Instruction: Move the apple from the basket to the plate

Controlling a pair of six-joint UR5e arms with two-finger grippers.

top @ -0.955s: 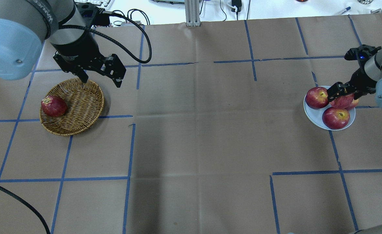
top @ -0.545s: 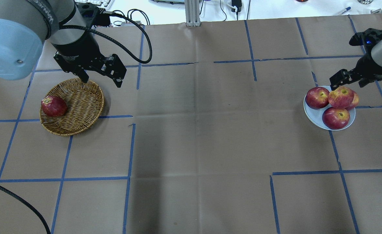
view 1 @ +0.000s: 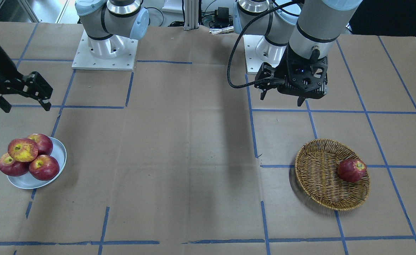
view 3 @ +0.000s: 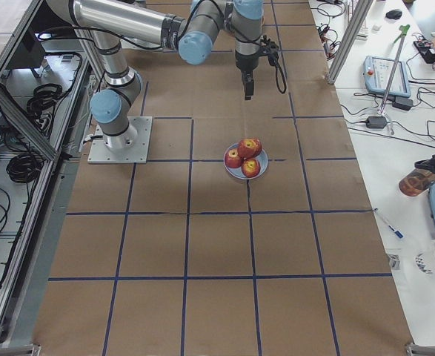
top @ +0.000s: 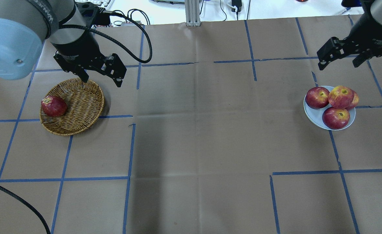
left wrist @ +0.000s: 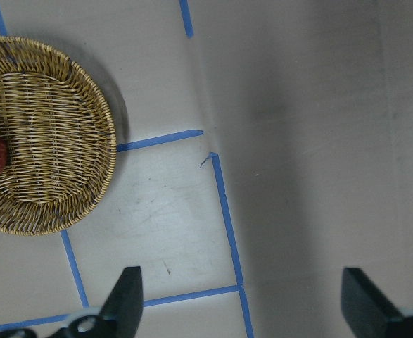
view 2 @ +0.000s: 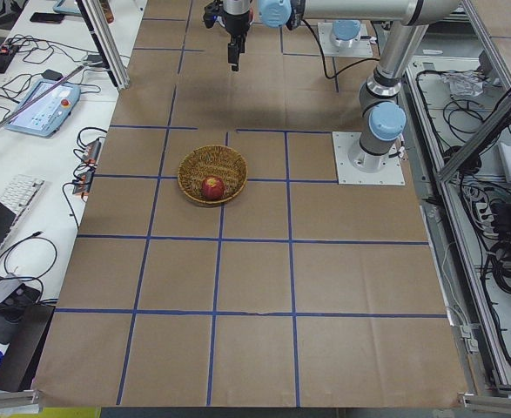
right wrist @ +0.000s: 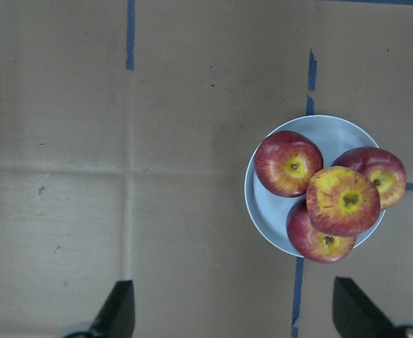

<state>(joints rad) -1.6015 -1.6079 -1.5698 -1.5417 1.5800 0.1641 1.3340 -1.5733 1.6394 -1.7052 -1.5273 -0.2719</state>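
Viewed from above, left to right. The left gripper (top: 100, 80) hangs over the far rim of the wicker basket (top: 98, 97), fingers spread and holding nothing. One dark red apple (top: 53, 106) lies against the basket's left wall. The paper-covered table (top: 194, 130), crossed by blue tape lines, stretches between the two arms. At right, the pale plate (top: 312, 114) holds three darker apples (top: 335, 117). The yellow-patched apple (top: 341, 97) rests on top of them, stem up, with no finger touching it. The right gripper (top: 338, 64) hangs beyond the plate's far side, fingers wide apart and holding nothing. It is about as high as the left one. The transfer looks complete, so pulling clear is probably all that is left.
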